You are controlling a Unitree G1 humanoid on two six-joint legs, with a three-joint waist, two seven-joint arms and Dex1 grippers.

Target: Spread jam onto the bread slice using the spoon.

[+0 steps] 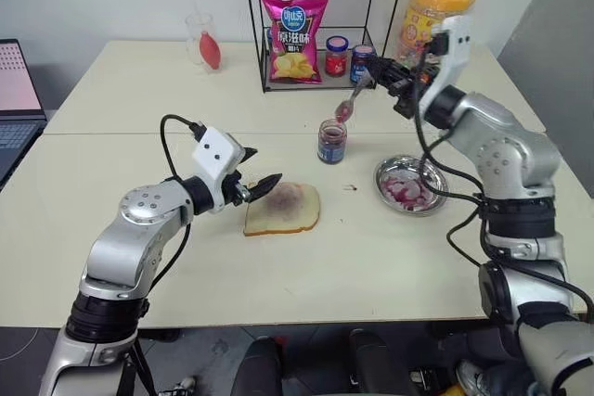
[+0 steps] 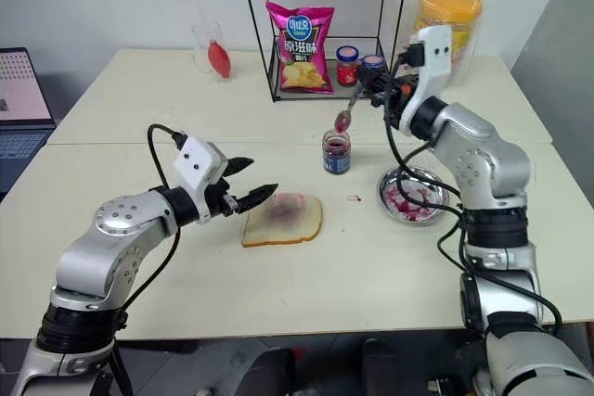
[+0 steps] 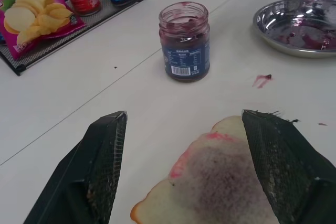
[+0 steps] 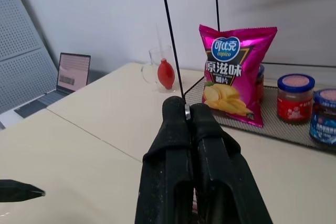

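We see the right gripper (image 1: 379,70) clenched on the spoon (image 1: 351,101) above the jam (image 1: 331,141), upper centre; left wrist view shows the left gripper (image 3: 184,145) spread wide over the bread (image 3: 220,182).

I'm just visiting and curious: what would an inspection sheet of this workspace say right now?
Surface: pale table, small jam spot.
Job's things: bread slice flat, purple smear; jam jar open, upright; spoon above the jar.
Clutter: metal dish, smeared; wire rack with crisps bag and two lidded jars.
Grippers: left gripper open at the bread's edge; right gripper shut on the spoon.
Cables: black cables on both arms.
Surroundings: laptop, glass, orange-lidded tub.
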